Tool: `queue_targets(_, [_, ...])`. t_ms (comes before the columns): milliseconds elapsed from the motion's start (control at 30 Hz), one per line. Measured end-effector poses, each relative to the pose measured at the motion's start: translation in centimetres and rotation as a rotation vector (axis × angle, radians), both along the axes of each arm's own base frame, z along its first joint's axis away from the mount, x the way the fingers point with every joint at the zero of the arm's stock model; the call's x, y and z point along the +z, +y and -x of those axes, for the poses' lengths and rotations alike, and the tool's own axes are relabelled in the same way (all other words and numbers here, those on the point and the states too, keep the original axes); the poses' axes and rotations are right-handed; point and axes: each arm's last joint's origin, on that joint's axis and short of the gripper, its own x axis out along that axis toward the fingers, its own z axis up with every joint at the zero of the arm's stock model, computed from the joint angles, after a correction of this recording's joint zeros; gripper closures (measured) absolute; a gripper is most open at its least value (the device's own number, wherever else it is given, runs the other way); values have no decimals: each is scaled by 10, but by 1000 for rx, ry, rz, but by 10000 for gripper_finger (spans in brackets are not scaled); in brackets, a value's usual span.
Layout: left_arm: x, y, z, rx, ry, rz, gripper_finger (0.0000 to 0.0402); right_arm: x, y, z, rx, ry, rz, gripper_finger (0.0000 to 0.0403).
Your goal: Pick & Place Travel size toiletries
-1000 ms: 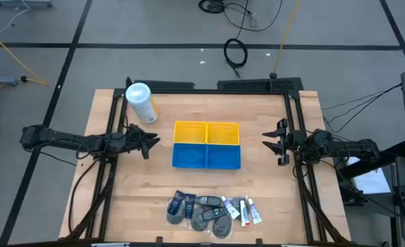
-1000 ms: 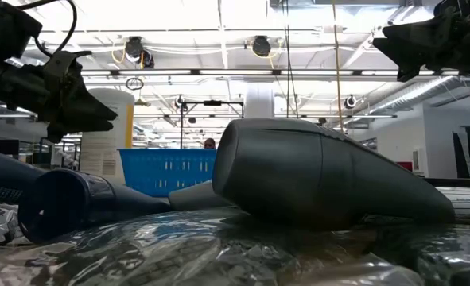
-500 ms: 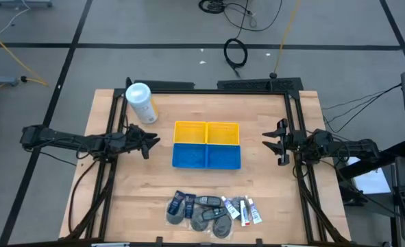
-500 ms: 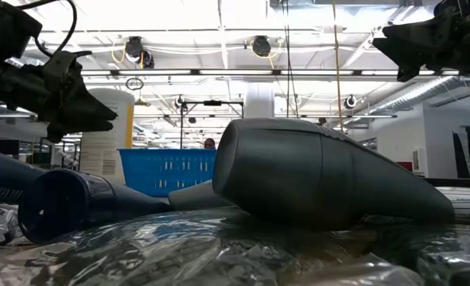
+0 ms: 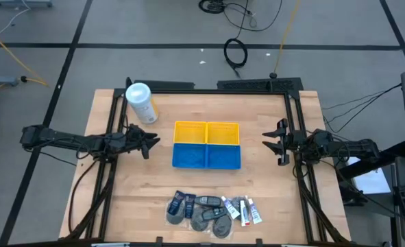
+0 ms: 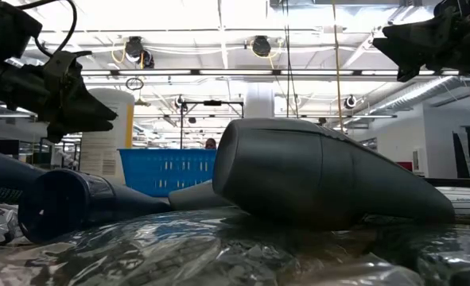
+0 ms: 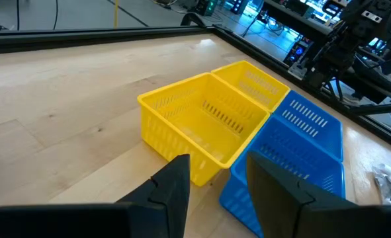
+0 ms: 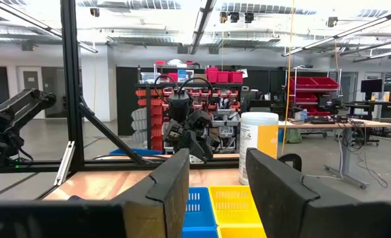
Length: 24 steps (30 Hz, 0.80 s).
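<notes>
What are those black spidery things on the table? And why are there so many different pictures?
Those are two robot arms. Each ends in a pincer with two fingers: the left pincer and the right pincer. Both are open, hang in the air and hold nothing.

One camera looks straight down from above. One sits low at the table's near edge, so the wrapped toiletries look huge there. One rides on each arm's wrist, looking out past its own fingers.

On the wooden table sit a yellow tray and a blue tray, side by side and touching. Near the front edge lies a pile of travel size toiletries: small white tubes, dark blue packets and grey wrapped pieces. A big white canister with a yellow label stands at the back left corner.
</notes>
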Motion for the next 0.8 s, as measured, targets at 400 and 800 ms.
queue_targets(400, [0, 0, 0, 0, 0, 0, 256, 5, 0, 1, -6, -53, -6, 261])
queue_targets(800, [0, 0, 0, 0, 0, 0, 256, -18, 15, -13, 507, 260, -255, 261])
